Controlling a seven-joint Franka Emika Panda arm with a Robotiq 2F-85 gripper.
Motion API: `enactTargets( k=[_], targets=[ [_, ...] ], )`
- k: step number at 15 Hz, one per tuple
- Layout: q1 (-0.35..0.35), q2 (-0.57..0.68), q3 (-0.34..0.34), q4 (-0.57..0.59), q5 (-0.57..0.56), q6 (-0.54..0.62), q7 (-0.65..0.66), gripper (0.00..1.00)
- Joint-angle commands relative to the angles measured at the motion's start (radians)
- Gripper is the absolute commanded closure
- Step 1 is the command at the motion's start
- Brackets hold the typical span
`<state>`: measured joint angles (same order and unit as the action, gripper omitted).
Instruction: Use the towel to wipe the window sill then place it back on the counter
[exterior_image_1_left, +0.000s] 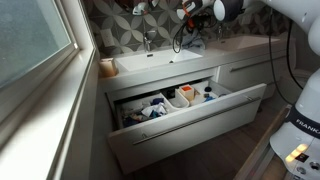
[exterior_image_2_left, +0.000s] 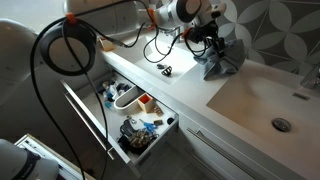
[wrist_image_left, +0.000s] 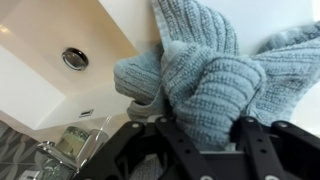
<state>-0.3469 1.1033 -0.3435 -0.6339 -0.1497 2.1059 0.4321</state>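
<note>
The grey-blue towel (exterior_image_2_left: 222, 62) lies bunched on the white counter (exterior_image_2_left: 190, 78), just beside the basin (exterior_image_2_left: 262, 100). My gripper (exterior_image_2_left: 212, 42) stands directly over it. In the wrist view a thick fold of the towel (wrist_image_left: 205, 75) fills the gap between the two black fingers (wrist_image_left: 248, 135) of my gripper (wrist_image_left: 205, 125) and touches both, while the rest sags onto the counter (wrist_image_left: 140, 15). The window sill (exterior_image_1_left: 60, 110) runs along the frosted pane (exterior_image_1_left: 30, 40), far from the gripper, with nothing on it.
Below the counter a wide drawer (exterior_image_1_left: 185, 105) is pulled open, full of toiletries (exterior_image_2_left: 130, 110). A small tan-orange block (exterior_image_1_left: 107, 68) sits at the counter's window end. A chrome faucet (exterior_image_1_left: 148, 40) rises behind the basin, and the drain (wrist_image_left: 75, 58) shows. Black cables (exterior_image_2_left: 70, 45) loop off the arm.
</note>
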Motion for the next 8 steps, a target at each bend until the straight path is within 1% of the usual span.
enactTargets(
  k=[1, 3, 4, 8],
  targets=[
    [-0.021, -0.059, 0.029, 0.043, 0.028, -0.083, -0.097, 0.18],
    [-0.032, -0.135, 0.085, 0.024, 0.073, -0.162, -0.238, 0.05],
    [-0.028, -0.165, 0.094, 0.017, 0.075, -0.210, -0.290, 0.01],
    [-0.011, -0.258, 0.132, 0.002, 0.071, -0.399, -0.454, 0.00]
  ],
)
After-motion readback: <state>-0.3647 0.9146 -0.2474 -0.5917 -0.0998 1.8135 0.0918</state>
